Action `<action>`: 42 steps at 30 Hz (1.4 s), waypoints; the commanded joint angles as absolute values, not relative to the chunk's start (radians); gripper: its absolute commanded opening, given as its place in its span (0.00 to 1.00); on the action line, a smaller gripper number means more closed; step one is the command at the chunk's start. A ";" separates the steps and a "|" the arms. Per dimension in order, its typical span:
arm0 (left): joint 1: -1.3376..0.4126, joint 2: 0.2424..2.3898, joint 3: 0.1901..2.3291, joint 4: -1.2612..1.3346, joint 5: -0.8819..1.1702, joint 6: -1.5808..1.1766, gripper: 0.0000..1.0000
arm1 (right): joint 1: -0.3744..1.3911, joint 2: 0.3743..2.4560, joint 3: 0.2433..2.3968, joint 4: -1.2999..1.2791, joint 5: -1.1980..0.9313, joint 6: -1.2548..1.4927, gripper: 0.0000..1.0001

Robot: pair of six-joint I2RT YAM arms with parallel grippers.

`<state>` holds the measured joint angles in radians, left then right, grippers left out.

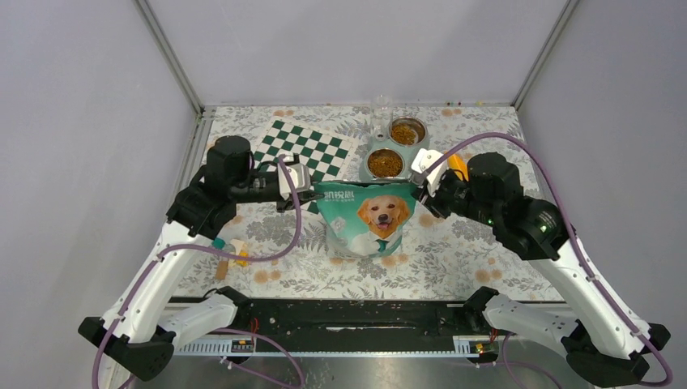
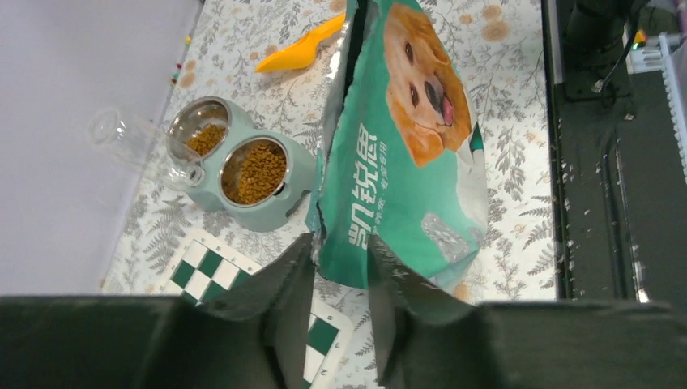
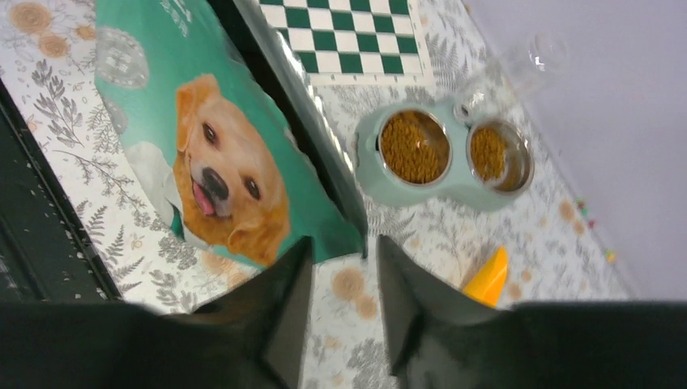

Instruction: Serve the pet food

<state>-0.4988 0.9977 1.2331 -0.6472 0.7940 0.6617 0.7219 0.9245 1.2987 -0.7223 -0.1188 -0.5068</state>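
Beyond right gripper (image 3: 344, 243), pet food (image 3: 414, 146) in double bowl (image 3: 421, 193), well apart

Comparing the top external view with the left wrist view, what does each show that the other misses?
Top external only: both arms whole, and the right hand beside the bag. Left wrist only: the left hand close up, fingers apart, at the bag's edge. Both: pet food in two bowls, the orange scoop, the checkered mat.

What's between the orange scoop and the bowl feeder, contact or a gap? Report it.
Apart. The right wrist view shows bare tablecloth between the orange scoop and the green feeder.
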 commanded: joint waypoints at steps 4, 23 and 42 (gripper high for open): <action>-0.483 0.981 1.182 -0.432 0.870 0.491 0.52 | 0.698 0.951 1.478 -0.841 -0.012 -0.404 0.67; -0.492 1.063 1.239 -0.391 0.814 0.394 0.55 | 0.699 1.146 1.715 -0.891 -0.375 -0.329 0.68; -0.497 1.072 1.260 -0.389 0.777 0.349 0.32 | 0.704 1.284 1.794 -0.888 -0.609 -0.468 0.72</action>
<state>-0.4923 1.0691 1.1992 -0.4458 0.7940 0.3584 0.7040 1.3041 1.7210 -0.8875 -0.5224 -0.4412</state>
